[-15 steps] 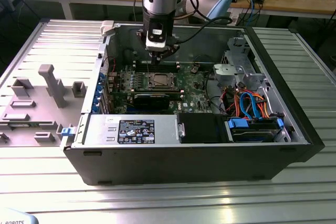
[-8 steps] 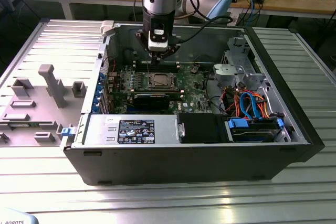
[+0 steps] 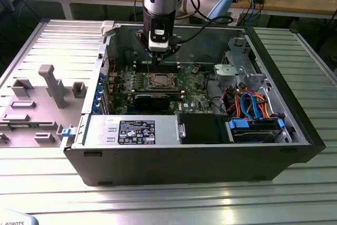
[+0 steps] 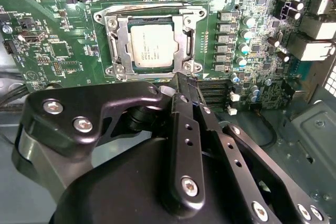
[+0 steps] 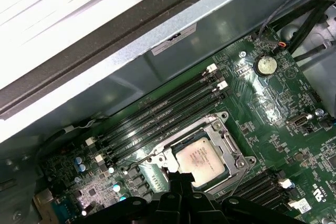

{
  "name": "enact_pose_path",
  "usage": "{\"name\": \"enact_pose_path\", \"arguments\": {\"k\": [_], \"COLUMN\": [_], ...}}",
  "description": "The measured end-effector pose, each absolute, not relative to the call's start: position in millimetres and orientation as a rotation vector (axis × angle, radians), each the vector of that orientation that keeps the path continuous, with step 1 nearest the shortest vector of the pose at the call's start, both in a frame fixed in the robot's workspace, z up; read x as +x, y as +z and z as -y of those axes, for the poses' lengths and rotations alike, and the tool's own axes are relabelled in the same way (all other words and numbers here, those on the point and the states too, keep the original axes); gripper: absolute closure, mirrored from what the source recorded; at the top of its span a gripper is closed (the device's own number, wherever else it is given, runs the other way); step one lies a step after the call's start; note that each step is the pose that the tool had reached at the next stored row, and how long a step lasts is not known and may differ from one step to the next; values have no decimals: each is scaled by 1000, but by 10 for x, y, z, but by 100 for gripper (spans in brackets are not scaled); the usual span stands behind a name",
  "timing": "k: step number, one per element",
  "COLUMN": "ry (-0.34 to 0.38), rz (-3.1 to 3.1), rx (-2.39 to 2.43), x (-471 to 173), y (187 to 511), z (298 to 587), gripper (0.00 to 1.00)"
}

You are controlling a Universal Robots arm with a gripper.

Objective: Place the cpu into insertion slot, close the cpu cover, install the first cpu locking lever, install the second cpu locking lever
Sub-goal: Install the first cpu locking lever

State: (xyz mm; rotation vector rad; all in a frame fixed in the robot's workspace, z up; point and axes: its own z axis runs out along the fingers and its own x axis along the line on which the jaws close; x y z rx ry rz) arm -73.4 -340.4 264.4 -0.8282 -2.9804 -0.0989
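Exterior view: gripper (image 3: 158,55) hangs above the cpu (image 3: 159,81) inside the open computer case (image 3: 210,167).
Second wrist view: cpu (image 4: 152,45) seated in the slot (image 4: 149,10), cover (image 4: 122,45) flat around it.
First wrist view: fingers (image 5: 176,182) pressed together, empty, near the cpu's (image 5: 200,161) edge.

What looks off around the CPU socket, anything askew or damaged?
Nothing stands out. The cpu sits square in the insertion slot, the cpu cover lies flat around it, and no damage shows on the board. The gripper, shut, hovers above.
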Motion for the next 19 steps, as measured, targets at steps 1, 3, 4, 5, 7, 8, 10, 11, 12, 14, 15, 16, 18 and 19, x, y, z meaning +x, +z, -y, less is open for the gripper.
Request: {"name": "enact_pose_path", "arguments": {"k": [1, 3, 4, 5, 7, 8, 10, 11, 12, 14, 15, 16, 18, 19], "ry": [-99, -99, -99, -101, -127, -129, -133, -134, -134, -133, -132, -132, -131, -130], "rz": [2980, 2980, 2980, 2980, 2976, 2978, 2988, 2994, 3005, 3021, 3030, 3036, 3046, 3051], "rx": [-828, -828, -828, -828, -826, -827, -821, -805, -765, -701, -656, -629, -575, -546], "x": [-734, -734, -734, -734, -734, -735, -737, -736, -736, -738, -737, -737, -737, -737], "y": [2644, 2644, 2644, 2643, 2644, 2644, 2643, 2643, 2643, 2644, 2643, 2643, 2642, 2642], "z": [3404, 3404, 3404, 3404, 3406, 3406, 3406, 3406, 3407, 3407, 3407, 3407, 3407, 3407], "gripper": [89, 89, 89, 89, 89, 89, 89, 89, 89, 89, 89, 89, 89, 89]}}
